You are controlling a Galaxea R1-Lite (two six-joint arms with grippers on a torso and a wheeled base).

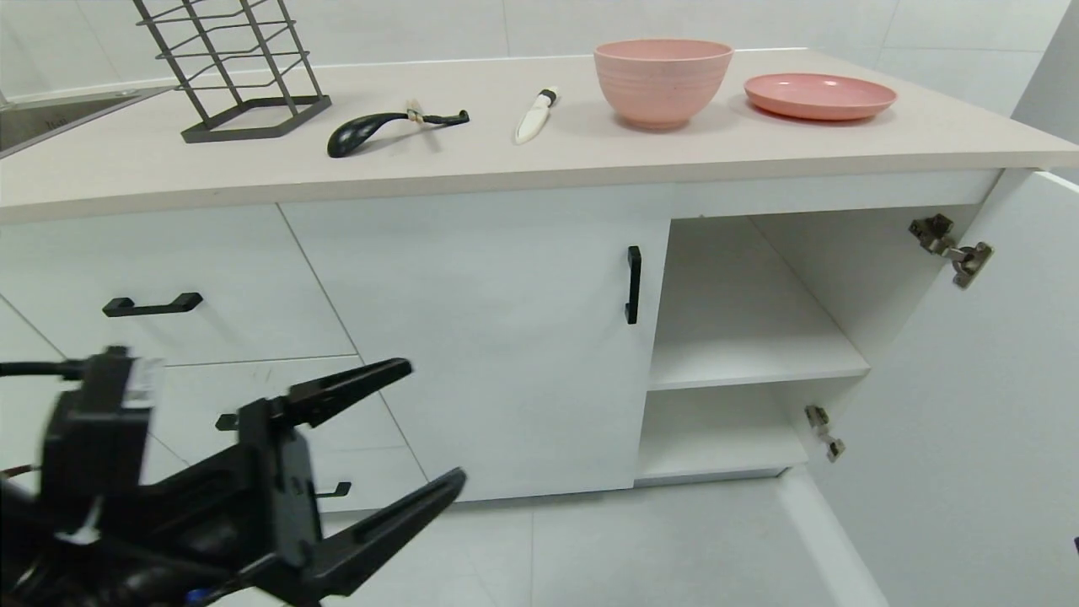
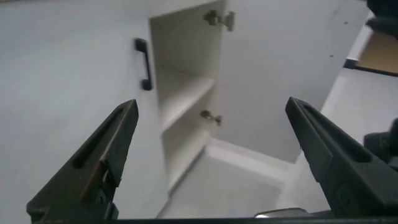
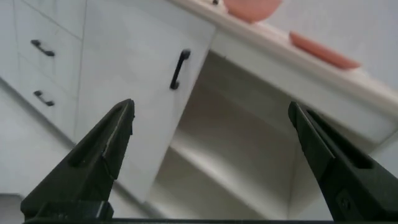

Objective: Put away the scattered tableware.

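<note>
On the countertop [image 1: 506,152] stand a pink bowl [image 1: 662,80] and, to its right, a pink plate [image 1: 819,94]. Left of the bowl lie a white knife [image 1: 535,116] and a black spoon [image 1: 362,131] with a small beige tie around its handle. My left gripper [image 1: 434,421] hangs open and empty low in front of the drawers, well below the counter. In its wrist view, the left gripper [image 2: 211,106] faces the open cabinet [image 2: 186,93]. My right gripper [image 3: 211,106] is open and empty, before the cabinet, with the bowl [image 3: 252,7] and plate [image 3: 323,50] above.
A black wire rack [image 1: 244,67] stands at the counter's back left, beside a sink [image 1: 50,118]. The right cabinet [image 1: 742,337] is open with two bare shelves; its door [image 1: 969,379] swings out to the right. Closed door handle [image 1: 632,285] and drawers [image 1: 152,303] lie left.
</note>
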